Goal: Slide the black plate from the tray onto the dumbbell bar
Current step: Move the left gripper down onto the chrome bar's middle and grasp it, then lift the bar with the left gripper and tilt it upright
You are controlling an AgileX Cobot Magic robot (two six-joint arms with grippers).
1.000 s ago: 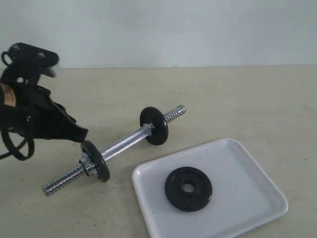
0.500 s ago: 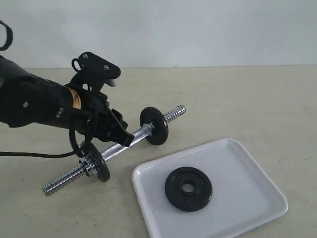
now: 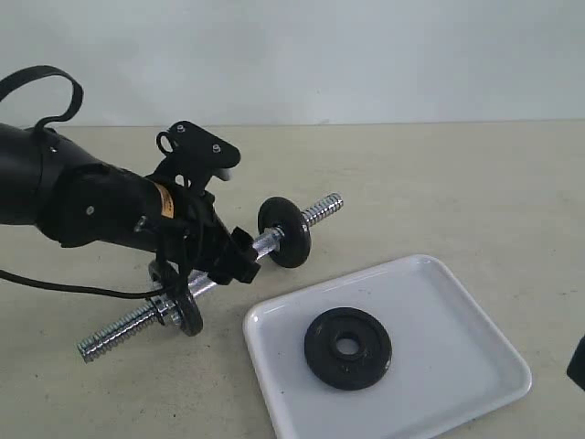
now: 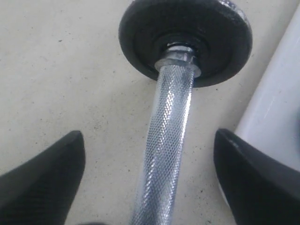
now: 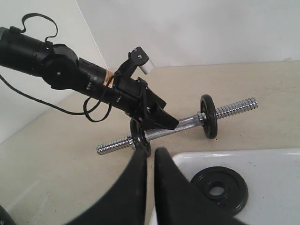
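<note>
The black plate (image 3: 347,347) (image 5: 220,190) lies flat on the white tray (image 3: 457,366) (image 5: 276,173). Left of the tray, the chrome dumbbell bar (image 3: 119,334) (image 4: 168,126) (image 5: 112,144) rests on the table. It carries two other black discs, one toward each end (image 3: 284,231) (image 3: 176,297). My left gripper (image 3: 224,261) (image 4: 149,136) is open, its fingers straddling the bar's knurled middle without touching it. My right gripper (image 5: 151,152) is shut and empty, hovering near the tray's corner, apart from the plate.
The beige tabletop runs back to a white wall. The left arm's black cable (image 3: 55,283) trails over the table at the left. A dark bit of the right arm (image 3: 578,364) shows at the exterior view's right edge, beside the tray.
My left arm has swung right from beyond the bar's left end to over its middle, and its jaws have opened. A dark part of the right arm has appeared at the right edge.
</note>
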